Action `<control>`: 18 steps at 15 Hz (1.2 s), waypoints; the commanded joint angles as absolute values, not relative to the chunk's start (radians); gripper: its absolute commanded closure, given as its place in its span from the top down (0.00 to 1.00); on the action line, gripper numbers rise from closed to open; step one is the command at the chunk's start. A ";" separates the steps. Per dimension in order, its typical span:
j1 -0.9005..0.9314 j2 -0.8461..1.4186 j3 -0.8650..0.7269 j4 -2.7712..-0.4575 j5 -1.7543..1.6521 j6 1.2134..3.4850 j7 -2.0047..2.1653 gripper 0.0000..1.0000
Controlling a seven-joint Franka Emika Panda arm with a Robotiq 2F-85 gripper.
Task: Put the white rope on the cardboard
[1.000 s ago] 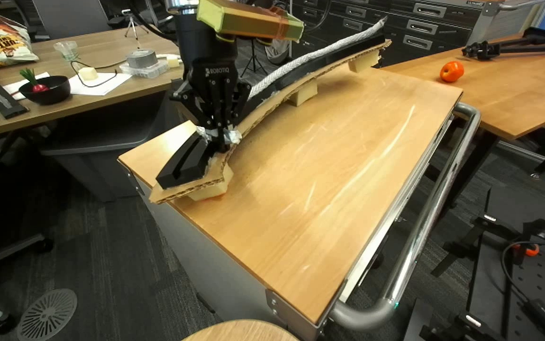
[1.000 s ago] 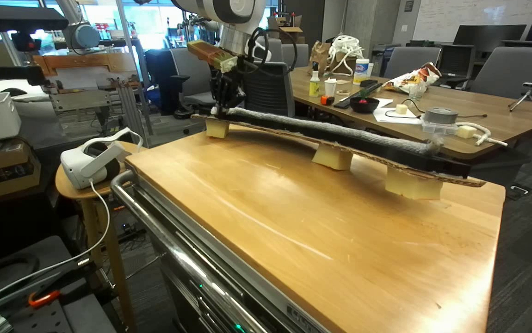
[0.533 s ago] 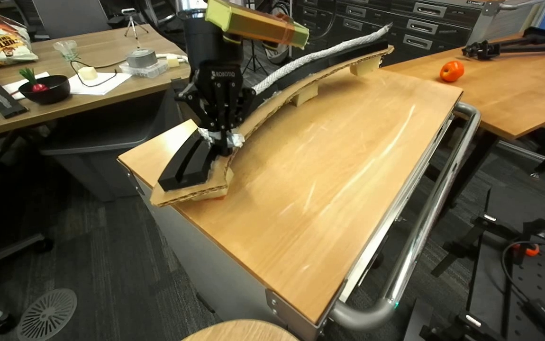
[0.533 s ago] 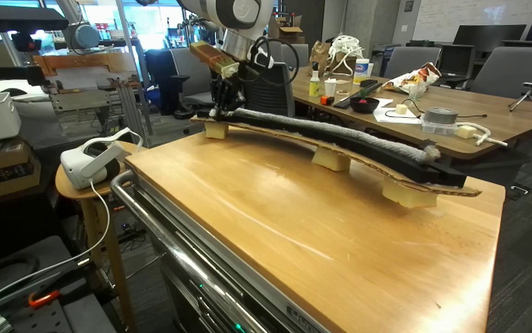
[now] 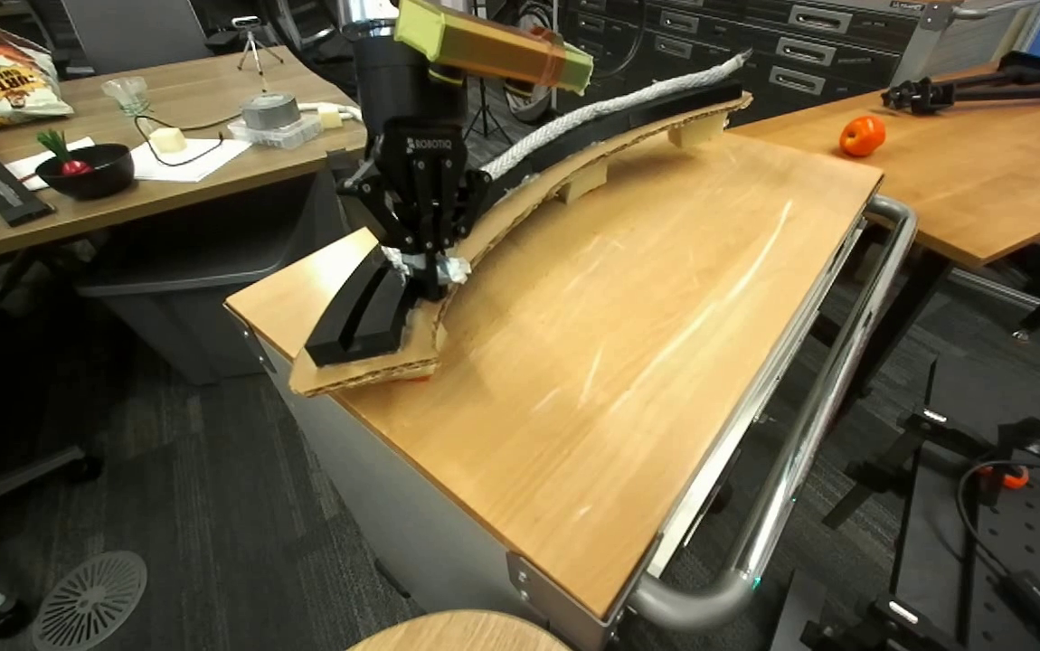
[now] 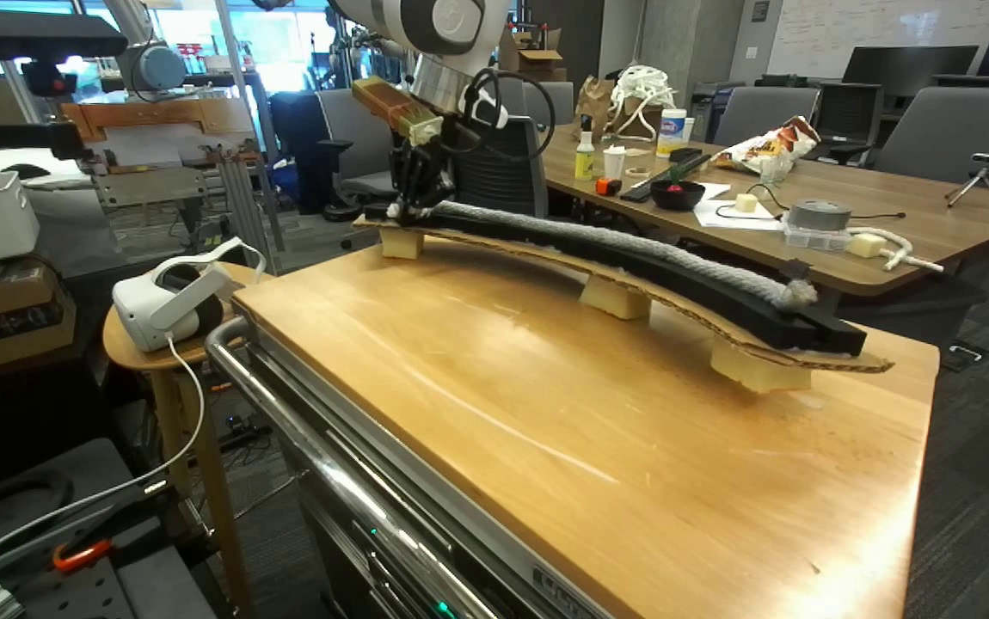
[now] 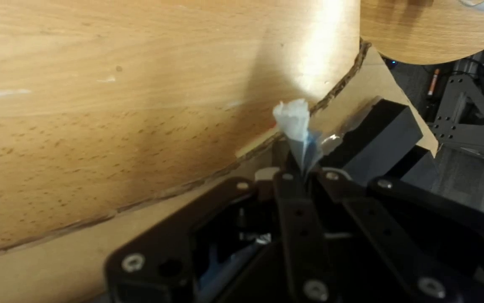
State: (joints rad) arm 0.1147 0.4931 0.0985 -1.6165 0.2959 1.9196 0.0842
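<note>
The cardboard is a long arc-shaped strip with a grooved black top (image 5: 380, 316) and tan edges. It also shows in an exterior view (image 6: 701, 291) and, as a tan band, in the wrist view (image 7: 94, 242). The greyish-white rope (image 5: 543, 137) lies along the black top, as also seen in an exterior view (image 6: 615, 235). Its frayed end stops short of the strip's end. My gripper (image 5: 431, 287) is low over the strip's opposite end. In the wrist view its fingers (image 7: 303, 172) are shut on a whitish taped tip, apparently the rope's end. The join is hidden behind the gripper.
Yellow foam blocks (image 6: 619, 298) stand under the strip on the wooden tabletop (image 5: 628, 307). A metal rail tube (image 5: 809, 434) runs along one table edge. A round stool (image 6: 146, 348) holds a white headset (image 6: 163, 305). A long table (image 5: 212, 90) stands behind.
My gripper has shifted a little sideways with the whitish tip and remains shut. The strip has slid and turned slightly with it; its free end and foam block moved towards an exterior camera.
</note>
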 commanded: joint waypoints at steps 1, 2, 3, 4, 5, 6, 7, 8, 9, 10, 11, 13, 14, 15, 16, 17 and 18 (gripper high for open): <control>0.117 0.449 0.105 -1.707 0.306 1.935 0.118 0.02; 0.121 0.435 0.101 -1.731 0.300 1.939 0.137 0.02; 0.124 0.422 0.099 -1.752 0.297 1.942 0.152 0.02; 0.126 0.413 0.098 -1.770 0.295 1.945 0.165 0.02; 0.127 0.407 0.099 -1.782 0.297 1.950 0.176 0.02; 0.128 0.401 0.100 -1.792 0.304 1.964 0.184 0.02; 0.130 0.397 0.101 -1.798 0.304 1.972 0.191 0.02; 0.130 0.393 0.103 -1.802 0.309 1.982 0.196 0.02; 0.131 0.391 0.103 -1.802 0.308 1.988 0.199 0.02; 0.131 0.388 0.105 -1.800 0.309 1.993 0.195 0.02; 0.131 0.384 0.105 -1.798 0.307 1.995 0.195 0.02; 0.127 0.381 0.108 -1.788 0.313 2.001 0.186 0.02; 0.126 0.381 0.108 -1.783 0.316 2.009 0.186 0.02; 0.126 0.383 0.109 -1.776 0.320 2.013 0.186 0.02; 0.125 0.391 0.112 -1.762 0.321 2.006 0.180 0.02; 0.125 0.397 0.114 -1.753 0.322 2.002 0.177 0.02; 0.126 0.399 0.116 -1.746 0.321 1.996 0.177 0.02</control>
State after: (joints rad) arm 0.1249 0.4026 0.1013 -1.7598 0.2966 1.9808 0.1807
